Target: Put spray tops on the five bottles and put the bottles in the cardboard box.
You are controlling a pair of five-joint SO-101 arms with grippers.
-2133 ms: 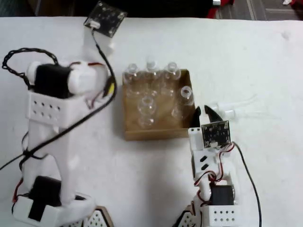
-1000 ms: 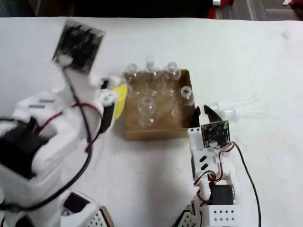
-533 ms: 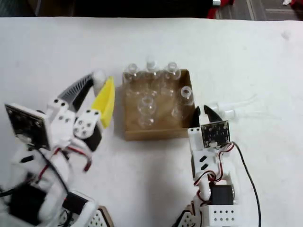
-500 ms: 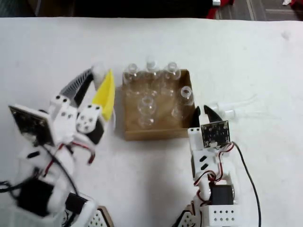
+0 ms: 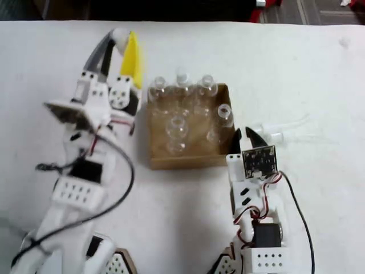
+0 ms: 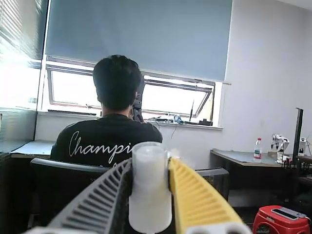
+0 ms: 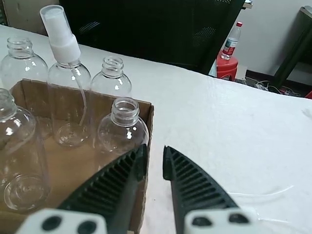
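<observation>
Left gripper (image 5: 125, 39) is now seen stretched out over the table (image 5: 296, 63). Its grey and yellow fingers are pressed on a white spray top (image 6: 150, 190), which is held upright between them near the tips. Two seconds ago this arm stood high beside the cardboard box (image 5: 182, 161). Afterwards it was swung back toward its base, and half a second ago the gripper was low, close along the outer wall of the box. Since then it has been carried forward and tilted up. The box is now behind the fingertips and to one side, near but not touching, and the room beyond the table is faced by the wrist camera. The spray top has been kept in the pinch through all of this. Right gripper (image 7: 154, 150) has not been moved. Its black fingers are only slightly apart with nothing between them, just at the near corner of the box, and two more spray tops lie on the table just beyond it. Five bottles (image 5: 178, 127) appear to stand in the box, as before. One capped bottle (image 7: 68, 83) already carries a top, and the four other necks are open. It is judged that the picking step is finished but the fitting is not yet begun. The held top must be brought back over an open neck, and the gripper is at present pointed away from the box.
</observation>
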